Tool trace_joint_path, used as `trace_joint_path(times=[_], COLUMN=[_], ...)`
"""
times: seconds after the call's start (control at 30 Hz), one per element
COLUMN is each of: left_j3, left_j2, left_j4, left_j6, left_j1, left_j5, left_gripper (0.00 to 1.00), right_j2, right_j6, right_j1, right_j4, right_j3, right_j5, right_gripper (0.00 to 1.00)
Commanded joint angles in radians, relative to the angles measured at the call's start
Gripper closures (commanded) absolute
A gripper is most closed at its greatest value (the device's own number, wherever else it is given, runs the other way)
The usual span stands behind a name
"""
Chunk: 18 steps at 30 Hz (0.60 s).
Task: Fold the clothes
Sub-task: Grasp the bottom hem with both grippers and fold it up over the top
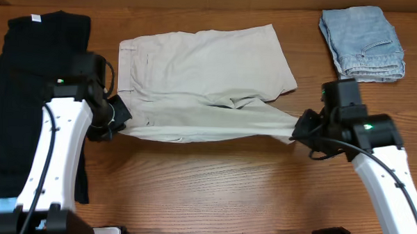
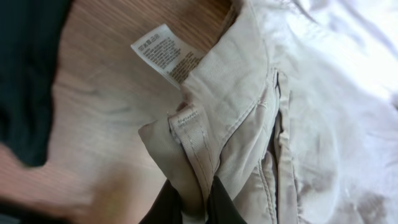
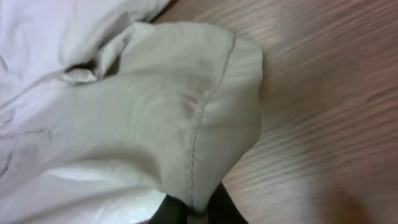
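Step judged in hand: carrying the near edge over to the far one; both ends should rise level and travel together, kept taut, so the lower layer is not dragged. The left jaws are clamped shut on the waistband corner of the shorts (image 1: 203, 68), beside the white label (image 2: 163, 53); the right jaws are clamped on the near leg hem. The shorts lie mid-way along the bench (image 1: 213, 193), pale khaki, lightly creased.

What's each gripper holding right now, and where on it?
Both hold the khaki shorts: left gripper pinches the waistband corner, right gripper a leg hem.
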Motion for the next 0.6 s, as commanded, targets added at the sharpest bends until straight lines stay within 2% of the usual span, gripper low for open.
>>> trace_joint_path(times=[0.0,0.43,0.57], left_j3=[0.111,0.166,0.163], left_j2=[-0.098,-0.334,-0.360], left_j4=[-0.088,-0.323,-0.348], left_j6=[0.034,0.034,0.033], left_j1=[0.006,0.005,0.005], left_j5=[-0.081,-0.113,-0.117], left_gripper=[0.96,0.96,0.96], right_j2=[-0.054,-0.292,-0.316], right_j6=[-0.112,-0.115,-0.127], right_j1=[-0.034,-0.034,-0.033], right_j4=[-0.063,-0.307,-0.295], right_j3=[0.105,0.137,0.137], right_j5=[0.091,0.076,0.076], right_gripper=[0.96,0.96,0.96])
